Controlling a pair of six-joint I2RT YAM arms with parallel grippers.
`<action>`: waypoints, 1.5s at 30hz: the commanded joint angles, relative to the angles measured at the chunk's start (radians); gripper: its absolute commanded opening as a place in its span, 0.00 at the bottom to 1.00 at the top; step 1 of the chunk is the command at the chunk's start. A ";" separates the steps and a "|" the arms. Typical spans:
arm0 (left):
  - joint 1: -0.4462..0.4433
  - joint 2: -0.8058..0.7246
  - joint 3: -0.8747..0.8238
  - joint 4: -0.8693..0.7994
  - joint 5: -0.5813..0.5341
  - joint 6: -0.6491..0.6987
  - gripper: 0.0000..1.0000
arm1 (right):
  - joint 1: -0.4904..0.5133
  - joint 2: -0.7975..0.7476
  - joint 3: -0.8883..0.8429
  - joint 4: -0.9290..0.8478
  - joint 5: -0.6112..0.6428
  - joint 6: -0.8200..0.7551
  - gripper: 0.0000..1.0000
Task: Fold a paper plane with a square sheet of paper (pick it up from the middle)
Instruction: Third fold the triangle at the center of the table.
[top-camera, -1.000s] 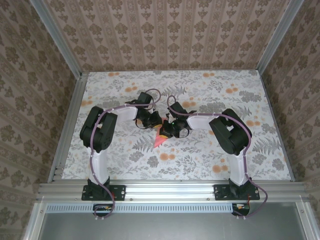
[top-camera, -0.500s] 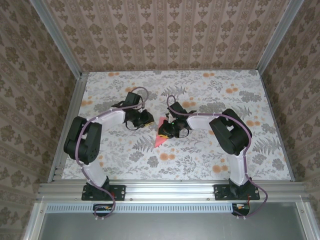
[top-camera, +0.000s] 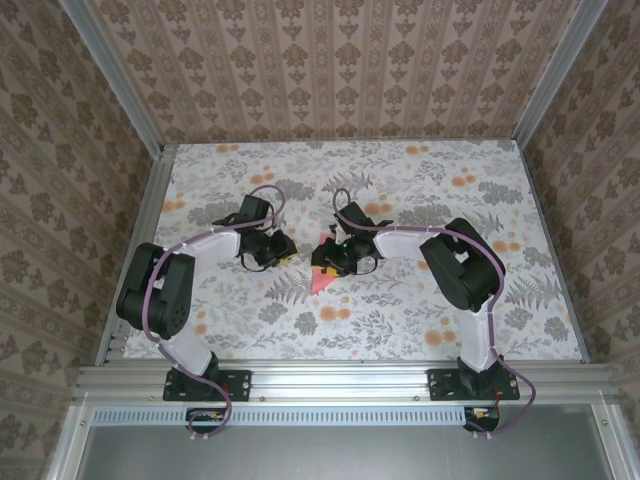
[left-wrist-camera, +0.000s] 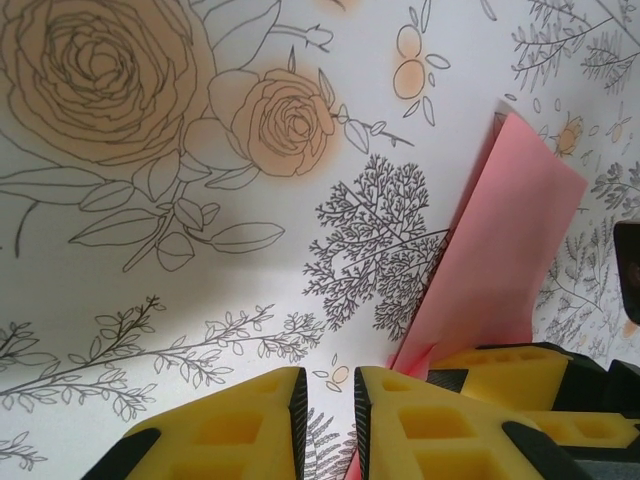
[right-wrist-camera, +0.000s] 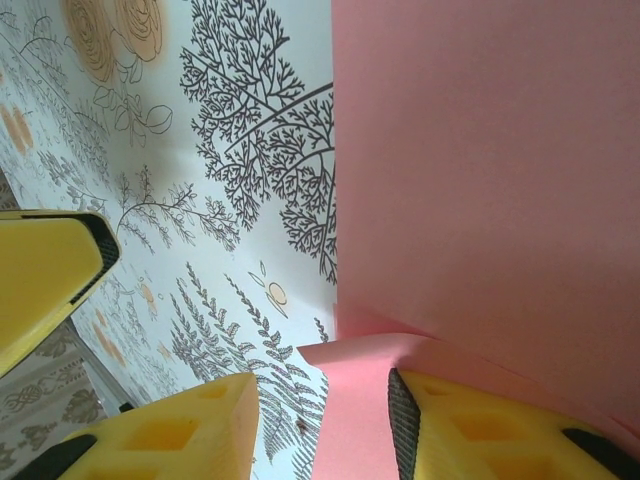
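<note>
The square sheet of paper (top-camera: 321, 281) is a folded pink-red pointed shape lying on the flowered table between my two grippers. My right gripper (top-camera: 323, 260) sits over its upper part. In the right wrist view the paper (right-wrist-camera: 480, 150) spreads flat, and a raised flap runs between the jaws of the right gripper (right-wrist-camera: 320, 385), which stand open; the flap rests against the right finger (right-wrist-camera: 470, 425). My left gripper (top-camera: 281, 250) is just left of the paper. Its yellow fingers (left-wrist-camera: 240, 425) stand a narrow gap apart with nothing between them, and the paper (left-wrist-camera: 500, 230) lies off to their right.
The table (top-camera: 400, 310) has a white cloth printed with grey ferns and orange flowers. Aluminium rails and patterned walls (top-camera: 330, 70) close it in at the back and sides. The right gripper's yellow finger (left-wrist-camera: 510, 365) shows close beside my left gripper.
The left arm has pulled back to the left, away from the paper. The right gripper's jaws have opened from shut, and the paper has settled towards the table.
</note>
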 joint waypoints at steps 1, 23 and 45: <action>-0.012 -0.024 -0.012 0.008 0.025 -0.004 0.23 | -0.008 0.025 -0.037 -0.086 0.075 0.001 0.42; -0.145 0.109 0.081 0.038 0.102 0.019 0.07 | -0.012 0.019 -0.061 -0.081 0.084 0.001 0.00; -0.162 0.214 0.102 -0.055 0.056 0.043 0.01 | -0.018 -0.080 -0.088 0.021 -0.015 -0.036 0.00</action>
